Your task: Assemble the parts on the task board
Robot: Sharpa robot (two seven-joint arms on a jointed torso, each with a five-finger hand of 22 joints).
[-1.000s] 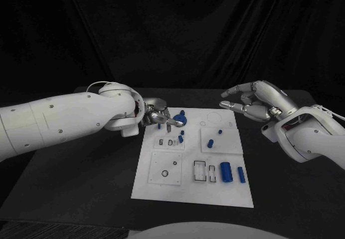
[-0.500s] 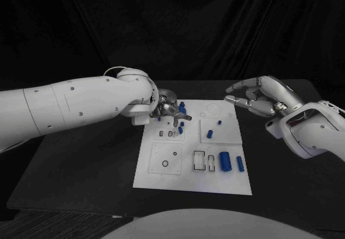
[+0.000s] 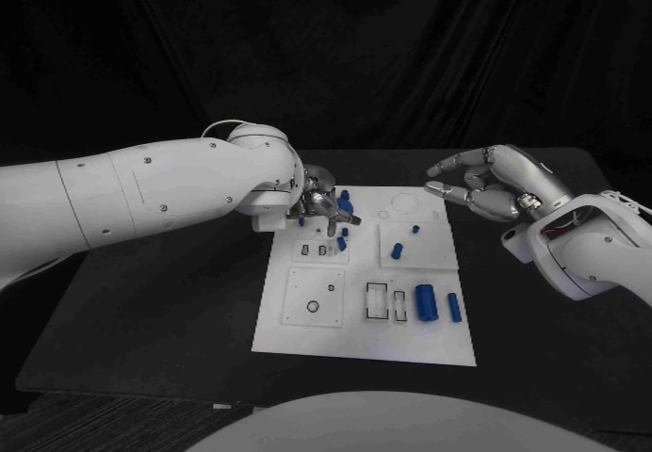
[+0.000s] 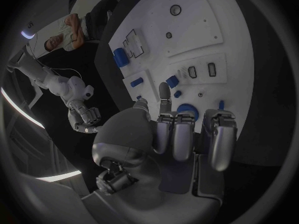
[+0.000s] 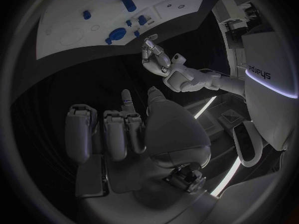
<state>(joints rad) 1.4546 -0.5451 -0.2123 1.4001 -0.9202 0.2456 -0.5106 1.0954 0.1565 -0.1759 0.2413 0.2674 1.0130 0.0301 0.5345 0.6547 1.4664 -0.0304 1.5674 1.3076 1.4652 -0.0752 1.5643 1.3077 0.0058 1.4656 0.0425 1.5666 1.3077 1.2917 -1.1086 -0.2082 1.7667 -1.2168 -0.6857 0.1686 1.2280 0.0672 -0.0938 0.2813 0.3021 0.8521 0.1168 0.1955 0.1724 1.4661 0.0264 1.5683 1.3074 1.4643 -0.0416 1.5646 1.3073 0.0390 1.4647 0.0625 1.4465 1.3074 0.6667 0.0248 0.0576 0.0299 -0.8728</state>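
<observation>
While black curtains hang behind everything, the black desk carries one white task board lying flat at its middle, a long plate with smaller square panels set into it.

Taking the task board as the landmark: the left hand hovers over its far corner on the robot's left side, fingers pointing down among the small blue parts there. A round blue knob-like part sits just beyond the fingertips in the left wrist view; I cannot tell whether the hand touches it or holds anything. Nearby on that same far end stand several small blue pegs, and one more blue peg lies tilted on the neighbouring panel.

Toward the near end of the board, a larger blue cylinder lies on its side with a slimmer blue piece just beside it. Next to them are two rectangular slots, and on the panel beside those a small ring-shaped hole.

The right hand hangs in the air off the board's far corner on the robot's right side, well above the desk, fingers curled loosely apart and grasping nothing. From the right wrist view the fingers are bare, with dark desk beneath them.
</observation>
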